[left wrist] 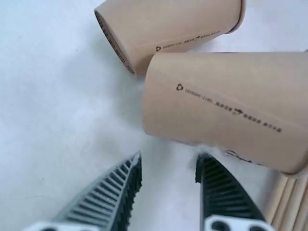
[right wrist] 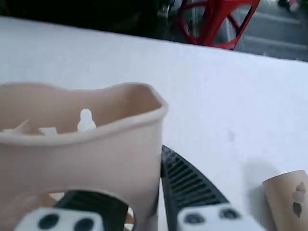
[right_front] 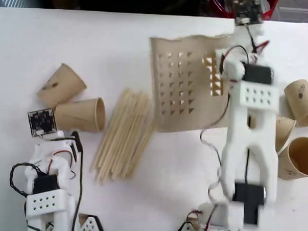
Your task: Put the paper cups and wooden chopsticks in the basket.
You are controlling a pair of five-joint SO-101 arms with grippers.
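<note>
The left pincer is standing about half open, its two ridged black fingers parted and holding nothing, the tips hanging just short of the nearer cup. The right pincer is clamping the basket. One ribbed finger is lying against the outside of the thin wall, its partner is sitting inside, and the rim between them is showing a wavy bend.

The nearer cup is plain brown paper, tapered, lying on its side with its mouth facing 3 o'clock in the high view. A farther cup of the same kind is lying just beside it at 11 o'clock. The chopsticks are pale, slim wooden sticks in a loose flat bundle running from 1 o'clock to 7 o'clock. They are lying at 3 o'clock of the nearer cup, their far ends just beside the basket's 8 o'clock corner. The basket is beige and flexible-looking, pierced with rows of small triangular holes, and it is tilting so that a perforated face is turning up toward the high camera. Three more cups are clustering at 3 o'clock of the right arm.

The left arm is sitting folded low at 7 o'clock of the white table, its wrist aiming toward 1 o'clock. The right arm is stretching long from 6 o'clock toward 12, meeting the basket at its 3 o'clock edge
</note>
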